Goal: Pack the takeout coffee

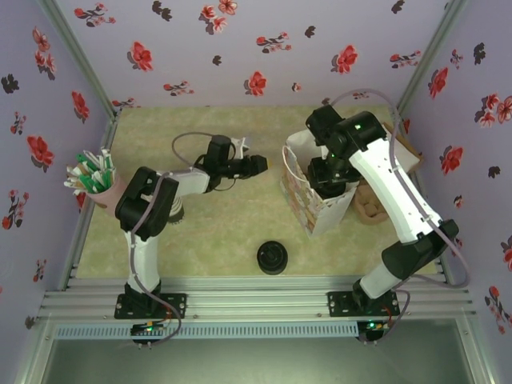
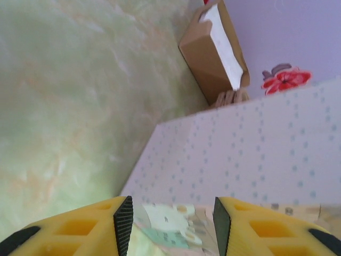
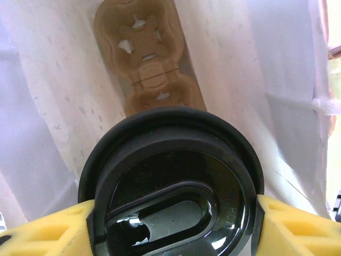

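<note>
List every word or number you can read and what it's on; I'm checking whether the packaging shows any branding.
Lid of the takeout coffee: faint raised lettering near its right rim, too blurred to read.
Side of the paper bag: printed dots and a colourful picture, no words readable.
No text in these pictures can be quoted.

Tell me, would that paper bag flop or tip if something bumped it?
Likely floppy: the paper bag has thin walls that look creased and bowed, so a bump should dent them. The cardboard carrier on its floor may help it stay upright.
</note>
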Controlling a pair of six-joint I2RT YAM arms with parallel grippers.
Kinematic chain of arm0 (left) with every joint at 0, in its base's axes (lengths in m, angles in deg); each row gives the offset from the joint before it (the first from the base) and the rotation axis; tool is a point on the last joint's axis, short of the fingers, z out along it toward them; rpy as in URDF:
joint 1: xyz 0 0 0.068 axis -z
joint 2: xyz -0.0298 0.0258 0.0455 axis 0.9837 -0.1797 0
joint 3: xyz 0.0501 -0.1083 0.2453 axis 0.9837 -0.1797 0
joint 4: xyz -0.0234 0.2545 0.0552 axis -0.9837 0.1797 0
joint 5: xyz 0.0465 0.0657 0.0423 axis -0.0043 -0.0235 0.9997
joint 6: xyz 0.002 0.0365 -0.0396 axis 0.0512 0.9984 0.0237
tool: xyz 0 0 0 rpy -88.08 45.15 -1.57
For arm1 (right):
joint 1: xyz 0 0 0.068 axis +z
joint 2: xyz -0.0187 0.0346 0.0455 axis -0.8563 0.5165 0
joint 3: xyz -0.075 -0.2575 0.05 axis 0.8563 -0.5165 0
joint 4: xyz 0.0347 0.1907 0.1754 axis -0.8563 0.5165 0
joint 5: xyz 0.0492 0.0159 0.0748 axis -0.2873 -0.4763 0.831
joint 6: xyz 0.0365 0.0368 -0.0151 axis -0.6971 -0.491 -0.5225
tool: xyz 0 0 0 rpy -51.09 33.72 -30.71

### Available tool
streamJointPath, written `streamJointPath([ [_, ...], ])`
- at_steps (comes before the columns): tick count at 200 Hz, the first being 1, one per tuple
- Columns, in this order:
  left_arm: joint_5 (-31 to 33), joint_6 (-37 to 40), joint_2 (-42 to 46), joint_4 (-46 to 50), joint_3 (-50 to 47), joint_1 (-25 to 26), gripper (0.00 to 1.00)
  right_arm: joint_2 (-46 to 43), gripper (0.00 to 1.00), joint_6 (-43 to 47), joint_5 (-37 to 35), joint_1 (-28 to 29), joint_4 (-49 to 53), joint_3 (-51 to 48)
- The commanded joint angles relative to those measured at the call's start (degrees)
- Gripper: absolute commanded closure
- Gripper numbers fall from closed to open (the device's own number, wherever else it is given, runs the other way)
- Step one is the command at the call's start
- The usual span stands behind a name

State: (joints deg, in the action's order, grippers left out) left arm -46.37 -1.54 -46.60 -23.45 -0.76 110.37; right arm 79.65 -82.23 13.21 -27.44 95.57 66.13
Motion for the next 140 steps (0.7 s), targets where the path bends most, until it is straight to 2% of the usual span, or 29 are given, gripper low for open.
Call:
streamJointPath([
  [1,1.0,-1.2,2.9,-4.8,-3.1,2.9,0.53,-0.3,0.35,0.6,2.8,1.0,-0.1,-1.0],
  [18,1.6,-1.1,3.1,-4.8,-3.6,4.1,0.53,-0.7,0.35,0.5,2.7,1.2,-1.1,-2.4],
  [55,1.9,-0.8,0.9,-3.0,-0.1,5.1,0.54,0.2,0.35,0.3,-2.7,-0.3,-0.5,-4.2],
  [140,2.4,1.0,1.1,0.7,1.8,5.2,0.54,2.5,0.35,2.7,0.0,-3.9,-5.4,-8.3],
])
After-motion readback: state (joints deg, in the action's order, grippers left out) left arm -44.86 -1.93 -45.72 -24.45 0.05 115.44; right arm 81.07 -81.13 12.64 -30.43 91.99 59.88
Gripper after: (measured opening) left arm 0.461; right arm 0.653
